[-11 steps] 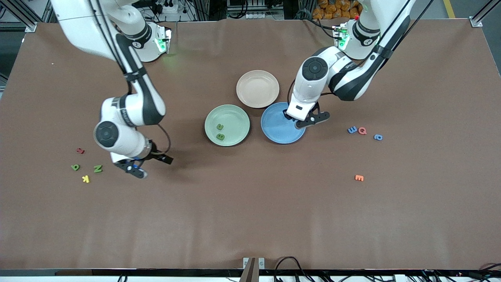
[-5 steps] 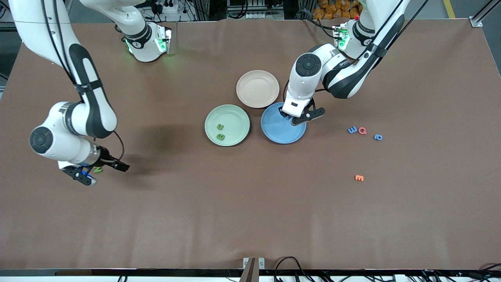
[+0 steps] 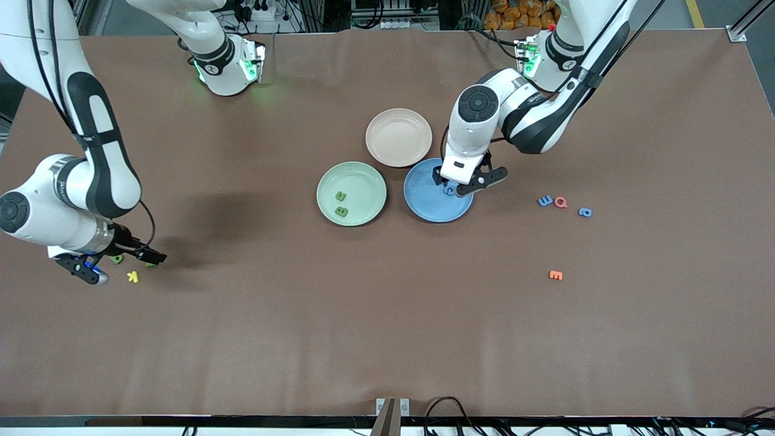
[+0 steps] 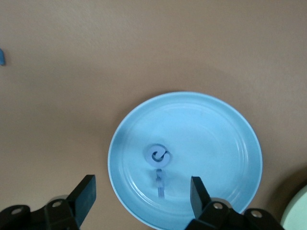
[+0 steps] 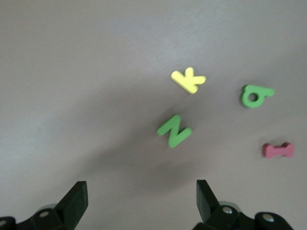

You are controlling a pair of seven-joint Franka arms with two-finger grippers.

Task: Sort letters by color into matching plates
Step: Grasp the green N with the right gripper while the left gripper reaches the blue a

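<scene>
- Nearest the front camera, an orange letter E (image 3: 555, 275) lies alone on the worktop (image 3: 387, 339) toward the left arm's end.
- At the right arm's end, the right gripper (image 3: 112, 266) hangs with its jaws spread and empty over a cluster: yellow K (image 5: 188, 80), green N (image 5: 174, 130), a green letter with a round loop (image 5: 255, 95) and a dark pink I (image 5: 278, 150).
- The likely next move is a descent onto the green N, centring it between the fingers.
- Farther up, the green plate (image 3: 362, 174) holds two green letters (image 3: 341, 204).
- The left gripper (image 3: 462, 183), jaws apart and holding nothing, hovers over the blue plate (image 4: 220, 124), where a blue letter (image 4: 158, 156) lies; this drop looks done.
- Two blue letters (image 3: 545, 200) and a red Q (image 3: 560, 202) wait just beside that plate's end.
- Farthest, a beige plate (image 3: 399, 137) is empty.
- No brand writing is legible.
</scene>
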